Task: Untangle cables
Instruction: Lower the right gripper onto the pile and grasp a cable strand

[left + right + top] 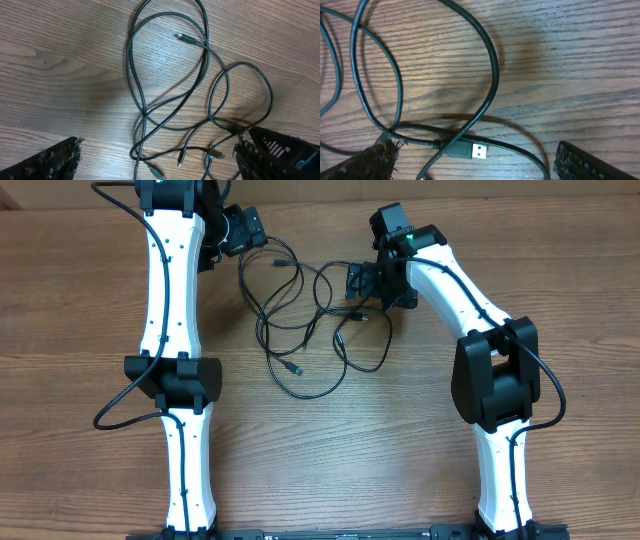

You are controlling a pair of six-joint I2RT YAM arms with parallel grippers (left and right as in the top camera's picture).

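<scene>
Several thin black cables [291, 367] lie in tangled, overlapping loops on the wooden table between the two arms. My left gripper [243, 228] is at the tangle's upper left edge. In the left wrist view it [157, 152] is open and empty, with cable crossings [145, 116] and small plug tips [217, 153] on the table between its fingers. My right gripper [362, 283] is at the tangle's upper right edge. In the right wrist view it [475, 160] is open over a black USB plug [470, 149] with a silvery tip, and a cable loop [494, 70] crosses that plug. Its left finger is next to a cable.
The wooden table [330, 460] stretches toward the near edge. The white arms stand at the left [170, 310] and right [490, 370], each with its own thicker black cable running along it.
</scene>
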